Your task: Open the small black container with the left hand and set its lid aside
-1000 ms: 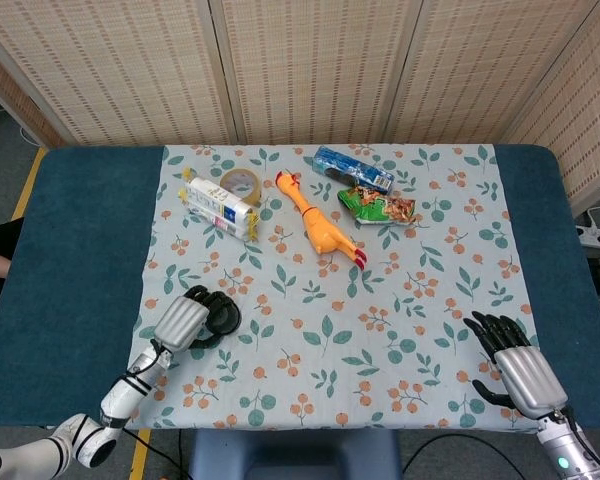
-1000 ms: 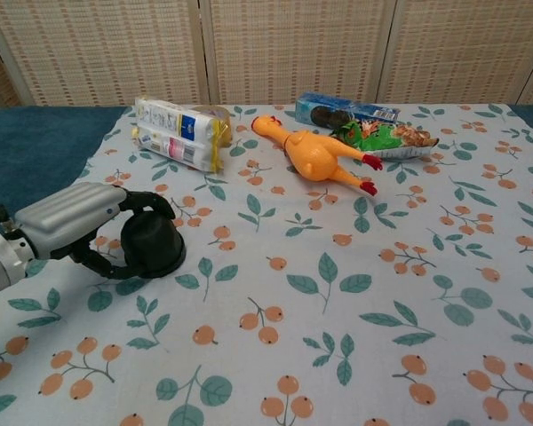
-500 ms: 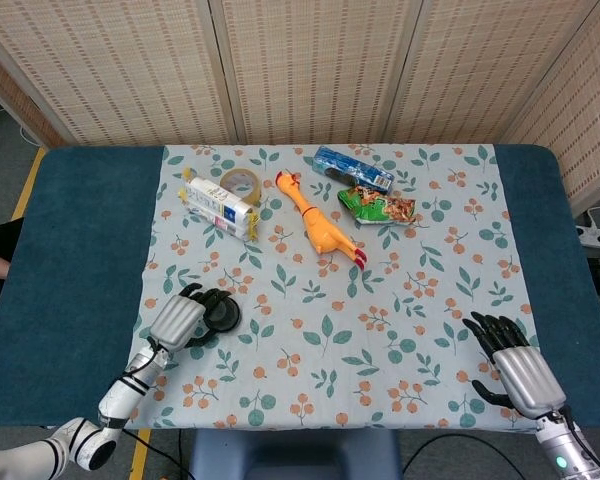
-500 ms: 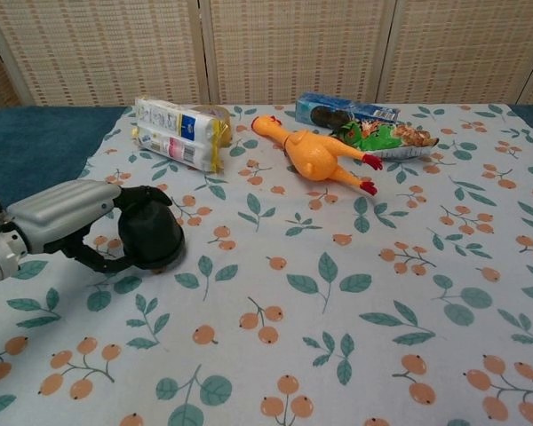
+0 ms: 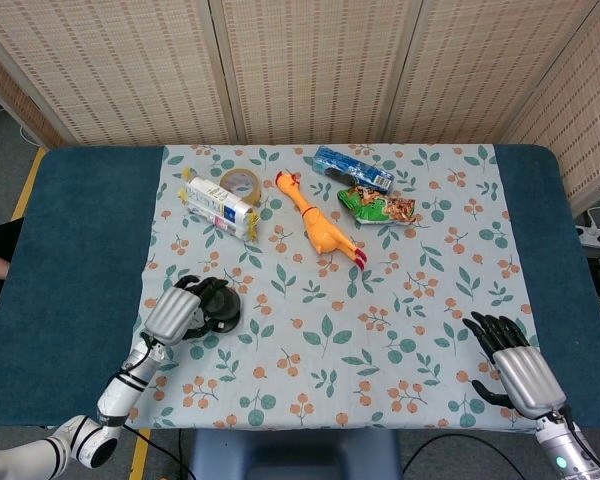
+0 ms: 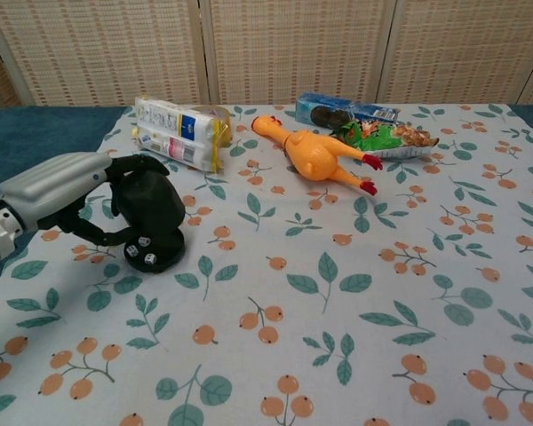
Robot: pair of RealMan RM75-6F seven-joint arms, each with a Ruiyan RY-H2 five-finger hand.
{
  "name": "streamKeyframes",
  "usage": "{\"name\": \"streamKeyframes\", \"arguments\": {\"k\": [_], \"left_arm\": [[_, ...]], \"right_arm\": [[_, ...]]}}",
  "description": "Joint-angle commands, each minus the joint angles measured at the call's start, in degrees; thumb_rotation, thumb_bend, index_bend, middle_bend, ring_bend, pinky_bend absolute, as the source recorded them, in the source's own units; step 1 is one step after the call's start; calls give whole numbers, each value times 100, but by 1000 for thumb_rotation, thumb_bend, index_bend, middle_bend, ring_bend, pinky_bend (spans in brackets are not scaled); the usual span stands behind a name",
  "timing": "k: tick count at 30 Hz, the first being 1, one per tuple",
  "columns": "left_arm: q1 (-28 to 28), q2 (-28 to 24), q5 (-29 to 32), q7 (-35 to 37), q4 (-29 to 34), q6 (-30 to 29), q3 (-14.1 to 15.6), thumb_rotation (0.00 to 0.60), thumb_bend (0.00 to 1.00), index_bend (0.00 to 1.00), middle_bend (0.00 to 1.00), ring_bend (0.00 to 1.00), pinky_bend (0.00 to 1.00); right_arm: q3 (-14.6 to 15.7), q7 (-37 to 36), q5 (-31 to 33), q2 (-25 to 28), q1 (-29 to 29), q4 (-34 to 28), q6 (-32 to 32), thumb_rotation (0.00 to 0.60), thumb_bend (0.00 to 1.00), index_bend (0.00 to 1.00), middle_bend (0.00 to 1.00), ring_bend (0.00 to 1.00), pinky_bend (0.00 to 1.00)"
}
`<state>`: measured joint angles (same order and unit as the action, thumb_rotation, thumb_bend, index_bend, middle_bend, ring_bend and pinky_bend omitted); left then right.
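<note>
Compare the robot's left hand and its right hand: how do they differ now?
The left hand grips the black dome lid, tilted up over its base with small white dice; the right hand holds nothing, fingers spread. The left shows in both views, the right only in the head view. Both have silver backs.

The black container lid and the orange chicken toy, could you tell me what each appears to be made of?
The domed black container lid, gripped by the left hand, looks like matte hard plastic: dull, evenly dark, holding its shape. The orange chicken toy looks like soft rubber or vinyl: smooth, faint sheen.
</note>
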<state>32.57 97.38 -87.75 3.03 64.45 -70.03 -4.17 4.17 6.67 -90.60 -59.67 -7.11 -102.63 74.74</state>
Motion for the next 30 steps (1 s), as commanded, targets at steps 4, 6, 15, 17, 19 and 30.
{"name": "streamKeyframes", "arguments": {"k": [4,6,15,17,19,30], "left_arm": [[15,-81,85,86,-194,-65,-205,600,591,681,844,540,242],[25,-175,280,0,-356,255,-188,600,551,633,789,511,227],[47,-315,619,226,-777,1183,30,600,451,96,229,190,175],[59,-351,654,191,-734,1197,-3,600,431,2,50,51,162],[44,-402,648,205,-679,1132,-23,600,420,0,0,2,154],[-82,-808,501,259,1,741,-11,600,361,0,0,0,125]], "right_arm": [[2,-20,-6,10,3,4,7,600,201,0,0,0,0],[1,-26,-12,9,4,6,14,600,201,0,0,0,0],[3,61,5,-33,-4,-1,-20,600,202,0,0,0,0],[4,79,10,-40,-6,-3,-29,600,201,0,0,0,0],[1,96,21,-46,-5,-6,-29,600,201,0,0,0,0],[6,94,6,-46,-4,-4,-22,600,202,0,0,0,0]]}}
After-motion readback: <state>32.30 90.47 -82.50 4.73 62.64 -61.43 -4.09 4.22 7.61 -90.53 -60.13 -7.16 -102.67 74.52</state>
